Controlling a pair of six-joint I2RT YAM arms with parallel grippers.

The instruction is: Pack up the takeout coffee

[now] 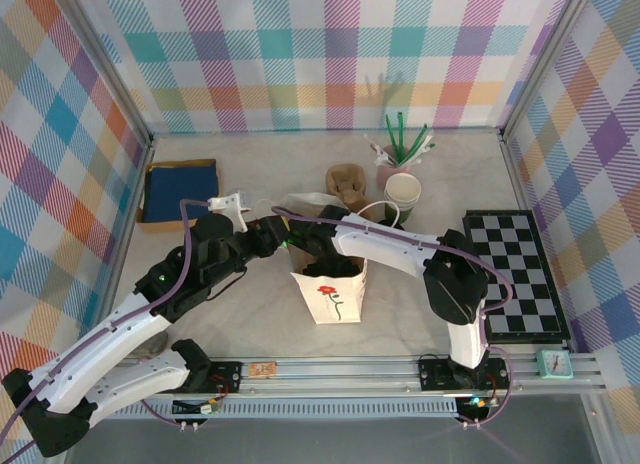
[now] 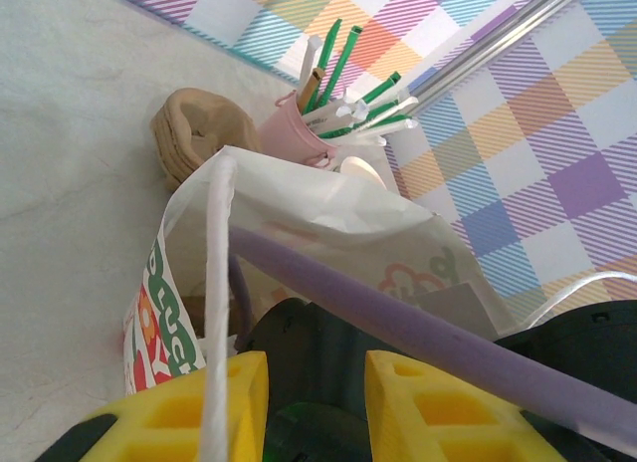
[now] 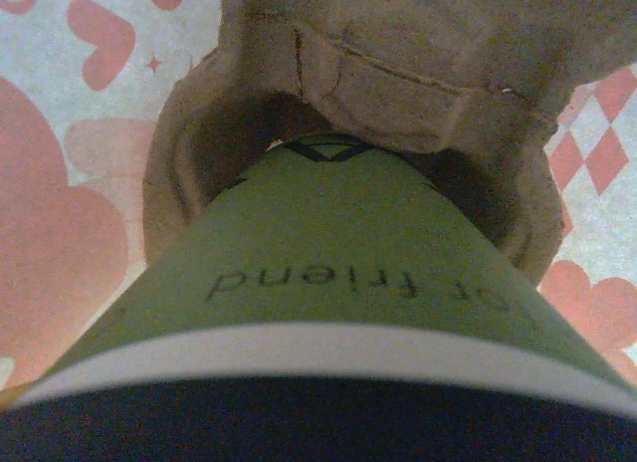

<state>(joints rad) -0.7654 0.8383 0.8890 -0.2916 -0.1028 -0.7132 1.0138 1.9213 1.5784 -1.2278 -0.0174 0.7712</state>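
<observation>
Left gripper [image 2: 317, 407] narrowly parted beside white bag handle [image 2: 221, 283]; takeout coffee [image 3: 338, 243] just beneath right gripper [image 1: 308, 252], grip untellable.

Checkerboard [image 1: 515, 274] flat at right; blue-lined tray [image 1: 180, 192] far left; pink straw holder [image 1: 388, 171] near back wall, lidless cup stack [image 1: 403, 194] just beside.

The small green paper cup with a round black plastic lid [image 3: 338, 243] stands directly beneath my right hand, lid nearest me, base farthest away, set in a brown pulp socket [image 3: 378, 74].
</observation>
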